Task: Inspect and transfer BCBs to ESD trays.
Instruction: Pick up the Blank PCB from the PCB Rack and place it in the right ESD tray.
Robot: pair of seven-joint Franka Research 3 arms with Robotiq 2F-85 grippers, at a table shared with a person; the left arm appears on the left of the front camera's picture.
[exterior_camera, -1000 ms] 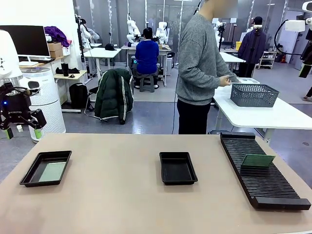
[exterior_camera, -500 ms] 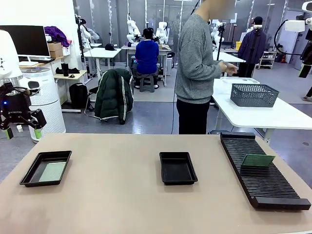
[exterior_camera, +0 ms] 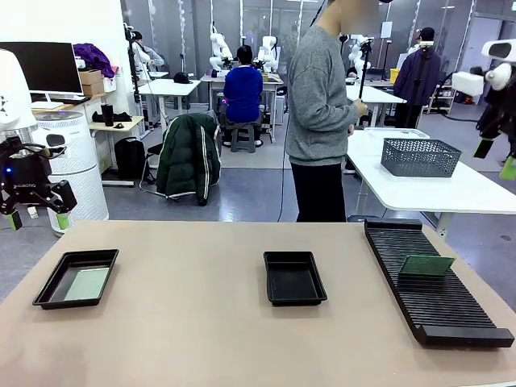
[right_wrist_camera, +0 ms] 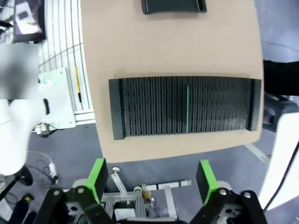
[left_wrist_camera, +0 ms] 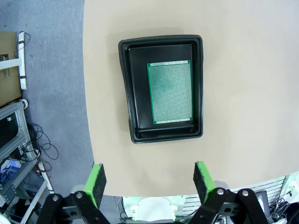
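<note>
Over the tan table (exterior_camera: 201,339), my left gripper (left_wrist_camera: 149,175) hangs spread above the left ESD tray (left_wrist_camera: 125,93), and my right gripper (right_wrist_camera: 152,175) hangs spread above the slotted rack (right_wrist_camera: 140,112). I count two BCBs: the flat BCB (left_wrist_camera: 169,92) in that tray and the edge-on BCB (right_wrist_camera: 188,109) in the rack. There are two trays, the middle ESD tray (exterior_camera: 295,301) at the table's centre.

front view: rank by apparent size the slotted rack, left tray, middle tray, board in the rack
1. slotted rack
2. left tray and middle tray, about alike, not ranked
3. board in the rack
</note>
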